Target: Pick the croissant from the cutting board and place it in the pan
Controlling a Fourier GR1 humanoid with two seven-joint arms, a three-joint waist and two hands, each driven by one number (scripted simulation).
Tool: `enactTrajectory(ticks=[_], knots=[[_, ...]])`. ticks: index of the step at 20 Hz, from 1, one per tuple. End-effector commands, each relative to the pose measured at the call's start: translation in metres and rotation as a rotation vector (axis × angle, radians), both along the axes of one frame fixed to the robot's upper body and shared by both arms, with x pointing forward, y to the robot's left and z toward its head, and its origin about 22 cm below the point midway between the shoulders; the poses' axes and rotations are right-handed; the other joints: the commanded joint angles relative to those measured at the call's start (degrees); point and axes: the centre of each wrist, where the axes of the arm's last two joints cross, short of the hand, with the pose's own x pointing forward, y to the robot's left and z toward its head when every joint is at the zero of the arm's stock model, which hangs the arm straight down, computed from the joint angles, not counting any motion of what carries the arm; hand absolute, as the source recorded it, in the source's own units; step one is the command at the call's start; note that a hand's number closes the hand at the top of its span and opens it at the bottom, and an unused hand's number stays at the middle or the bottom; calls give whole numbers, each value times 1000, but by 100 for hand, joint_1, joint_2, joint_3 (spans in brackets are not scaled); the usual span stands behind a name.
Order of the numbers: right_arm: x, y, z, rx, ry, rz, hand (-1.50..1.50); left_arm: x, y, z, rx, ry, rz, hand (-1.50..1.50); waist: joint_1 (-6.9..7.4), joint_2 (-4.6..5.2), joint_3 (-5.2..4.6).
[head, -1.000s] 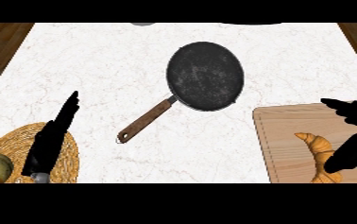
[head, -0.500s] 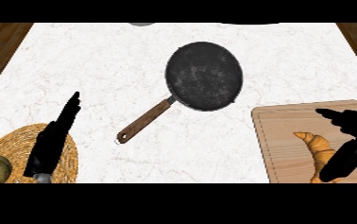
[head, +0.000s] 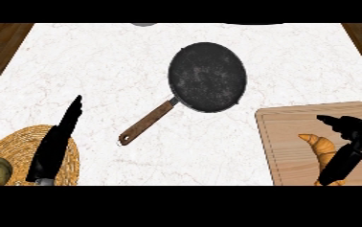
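Observation:
A golden croissant [head: 320,146] lies on the wooden cutting board [head: 286,140] at the lower right. My right hand [head: 345,147] is over the board, partly covering the croissant's right side, with its fingers spread and nothing held. The black pan [head: 207,76] with a brown handle [head: 148,121] sits in the middle of the white marble counter, and nothing lies in it. My left hand [head: 56,142] rests at the lower left with its fingers straight, over a woven mat.
A round straw mat [head: 17,149] lies at the lower left corner under my left hand. Dark wooden edges border the counter at the far left and right. A grey object [head: 145,24] shows at the counter's far edge.
My right hand has moved left and down over the cutting board, closer onto the croissant. The left hand, the pan and the croissant have stayed where they were.

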Motion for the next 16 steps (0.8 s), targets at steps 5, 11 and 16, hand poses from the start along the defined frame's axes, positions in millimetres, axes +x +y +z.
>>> enactTrajectory(ticks=[5,11,16], knots=[[6,4,-32,-69,76,-37,-150,-5,12,-5,-12,6,-13,0,28,3,1],[-14,26,-47,-28,12,-50,150,6,7,15,-8,-13,4,0,-24,-7,1],[-6,3,-45,26,-7,-68,150,19,-8,8,-1,-9,10,0,-42,0,1]])
